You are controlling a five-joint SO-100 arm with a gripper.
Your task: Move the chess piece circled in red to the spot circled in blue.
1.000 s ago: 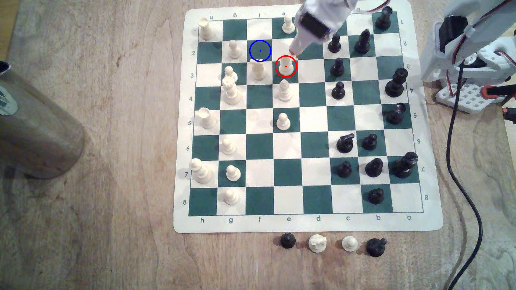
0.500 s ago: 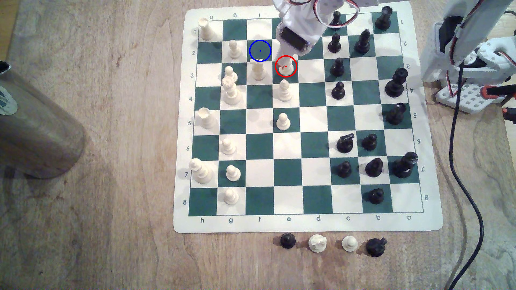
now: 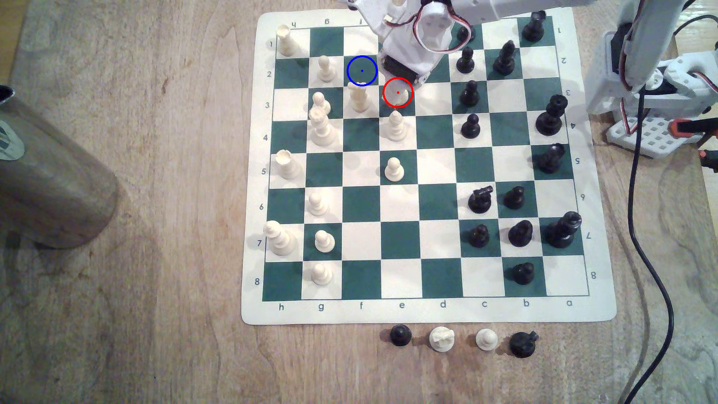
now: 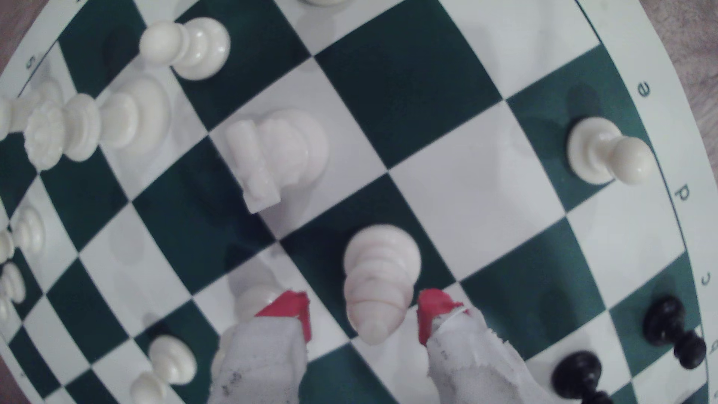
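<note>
- The tool [image 4: 364, 316] stood spread, its red-tipped fingers [image 4: 289, 310] flanking the upper body of the chess piece [image 4: 379, 281] with a gap on each side; nothing was pinched yet; that straddle looked like the set-up for closing on the slim neck rather than the wide base.
- The chess piece [image 3: 399, 97] stood upright on its red-ringed green square, on the row marked 3, partly under the arm's white housing in the exterior view.
- Just beyond the chess piece, one square along the same row, stood a white knight [image 4: 277, 155]; it sat right beside the spot, so the lift probably needed to clear it.
- The spot [image 3: 362, 70], a bare green square ringed in blue with a centre dot, lay diagonally next to the chess piece's square, on the row marked 2.
- Farther from the chess piece, a white pawn [image 4: 610, 155] stood near the board's edge, where the letters e, d and c could be read on the border.
- Farthest from the chess piece, four captured men sat off the board [image 3: 427, 310] on the wooden surface [image 3: 155, 233]; a metal cylinder [image 3: 50, 186] lay there too, its label unreadable.
</note>
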